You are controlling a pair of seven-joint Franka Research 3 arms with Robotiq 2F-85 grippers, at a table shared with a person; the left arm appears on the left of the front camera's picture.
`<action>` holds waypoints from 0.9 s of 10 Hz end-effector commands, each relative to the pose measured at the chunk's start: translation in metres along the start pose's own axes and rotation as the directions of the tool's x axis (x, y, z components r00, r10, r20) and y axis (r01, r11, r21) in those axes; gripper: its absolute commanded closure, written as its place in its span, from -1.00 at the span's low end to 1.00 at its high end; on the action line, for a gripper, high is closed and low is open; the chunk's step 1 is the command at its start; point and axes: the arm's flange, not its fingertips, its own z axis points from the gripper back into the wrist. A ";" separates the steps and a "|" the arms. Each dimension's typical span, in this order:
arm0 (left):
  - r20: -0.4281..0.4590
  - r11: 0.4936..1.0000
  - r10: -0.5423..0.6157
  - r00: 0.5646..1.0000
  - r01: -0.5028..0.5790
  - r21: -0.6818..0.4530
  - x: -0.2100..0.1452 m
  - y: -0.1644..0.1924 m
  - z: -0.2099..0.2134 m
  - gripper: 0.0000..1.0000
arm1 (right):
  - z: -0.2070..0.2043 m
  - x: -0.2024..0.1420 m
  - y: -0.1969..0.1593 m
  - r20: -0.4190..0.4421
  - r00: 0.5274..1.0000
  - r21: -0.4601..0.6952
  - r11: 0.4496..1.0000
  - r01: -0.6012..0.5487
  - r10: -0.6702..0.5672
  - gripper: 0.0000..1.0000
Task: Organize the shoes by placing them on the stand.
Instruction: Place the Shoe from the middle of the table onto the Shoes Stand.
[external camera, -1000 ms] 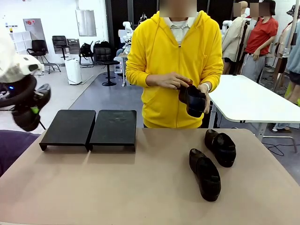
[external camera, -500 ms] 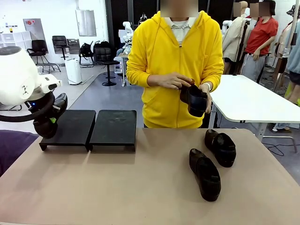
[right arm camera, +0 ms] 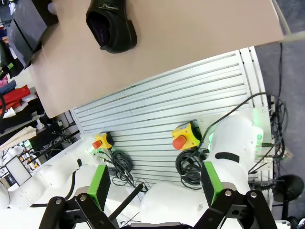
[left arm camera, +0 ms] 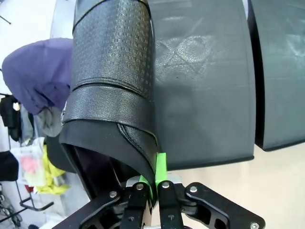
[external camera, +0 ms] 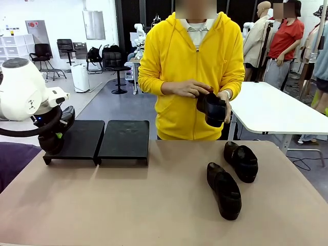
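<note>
We see glossy black leather on the near shoe and the far shoe lying on the smooth, matt tan surface, a fine embossed grain on the upper of the gripped shoe, and a dull, faintly scuffed black finish on the stand.

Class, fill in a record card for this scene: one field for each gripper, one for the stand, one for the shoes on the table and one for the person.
left gripper: shut on the collar edge of the held shoe, over the stand's left panel
right gripper: open, holding nothing
stand: two black panels side by side, right panel bare
table shoes: near shoe and far shoe, on the right part of the tabletop
person: hands hold the fourth shoe above the table's far edge
</note>
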 end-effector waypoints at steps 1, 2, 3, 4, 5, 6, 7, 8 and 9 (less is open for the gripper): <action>0.052 0.999 0.023 0.998 -0.026 0.047 0.009 -0.002 -0.001 1.00 | 0.004 0.000 -0.001 -0.002 1.000 -0.006 1.000 0.002 -0.002 -1.00; 0.072 0.998 0.036 0.997 -0.040 0.052 0.010 -0.003 -0.004 1.00 | 0.004 0.000 -0.001 -0.002 1.000 -0.006 1.000 0.002 -0.002 -1.00; 0.077 0.998 0.037 0.996 -0.041 0.052 0.011 -0.004 -0.006 0.30 | 0.004 0.000 -0.001 -0.002 1.000 -0.006 1.000 0.002 -0.002 -1.00; 0.079 0.998 0.032 0.996 -0.035 0.049 0.012 -0.006 -0.008 -0.85 | 0.004 0.000 -0.001 -0.002 1.000 -0.006 1.000 0.002 -0.002 -1.00; 0.071 0.998 0.029 0.997 -0.032 0.045 0.013 -0.008 -0.008 -1.00 | 0.004 0.000 -0.001 -0.002 1.000 -0.006 1.000 0.002 -0.002 -1.00; 0.072 0.998 0.025 0.997 -0.029 0.056 0.013 -0.009 -0.007 -1.00 | 0.004 0.000 -0.001 -0.002 1.000 -0.006 1.000 0.002 -0.002 -1.00; 0.080 0.997 0.026 0.996 -0.031 0.066 0.012 -0.009 -0.005 -1.00 | 0.004 0.000 -0.001 -0.002 1.000 -0.006 1.000 0.002 -0.002 -1.00; 0.089 0.997 0.033 0.995 -0.039 0.065 0.009 -0.009 0.001 -1.00 | 0.004 0.000 -0.001 -0.002 1.000 -0.006 1.000 0.002 -0.002 -1.00; 0.100 0.998 0.030 0.995 -0.036 0.057 0.004 -0.011 0.012 -1.00 | 0.004 0.000 -0.001 -0.002 1.000 -0.006 1.000 0.002 -0.002 -1.00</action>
